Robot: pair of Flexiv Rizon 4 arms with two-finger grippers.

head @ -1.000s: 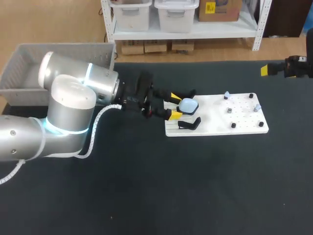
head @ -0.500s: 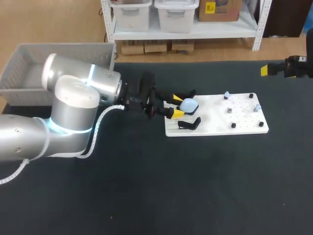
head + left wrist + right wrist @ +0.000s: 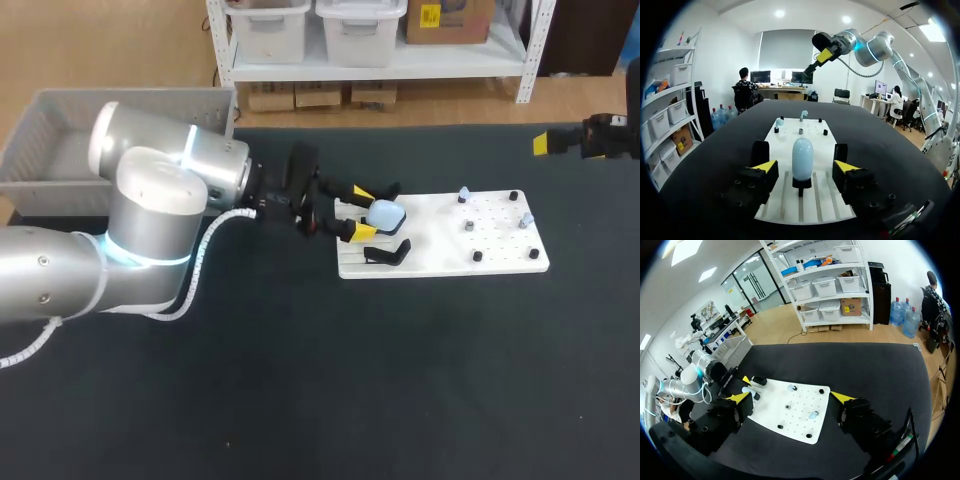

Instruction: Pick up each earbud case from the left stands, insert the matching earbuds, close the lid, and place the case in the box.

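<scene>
You are looking down on a black counter [image 3: 400, 380], and the job is only just beginning. Your left gripper [image 3: 361, 212], coming in from the left of the frame, is straddling a pale blue earbud case [image 3: 386, 213]. The case is sitting at the left end of a white pegboard [image 3: 440, 240], right of the frame's centre.

In the left wrist view, the earbud case [image 3: 802, 159] is standing upright on a black stand [image 3: 801, 183]. It is between the fingers [image 3: 764, 167], which are spread wide with a clear gap on each side, so they are gripping nothing. Its lid appears to be shut.

Just below the case in the head view, a second stand [image 3: 387, 252] is showing no case that I can make out. Two small pale earbuds [image 3: 464, 193] are sitting on the right half of the pegboard, well apart from the case.

The grey box [image 3: 60, 130] is waiting at the upper left, with no case visible in the part that shows. Your right gripper [image 3: 791, 398] is hanging high over the counter's far right, its fingers wide apart and holding nothing.

By my reading, nothing is finished yet. Gripping and lifting the case, loading the earbuds, closing the lid and boxing the case are all left to do.
</scene>
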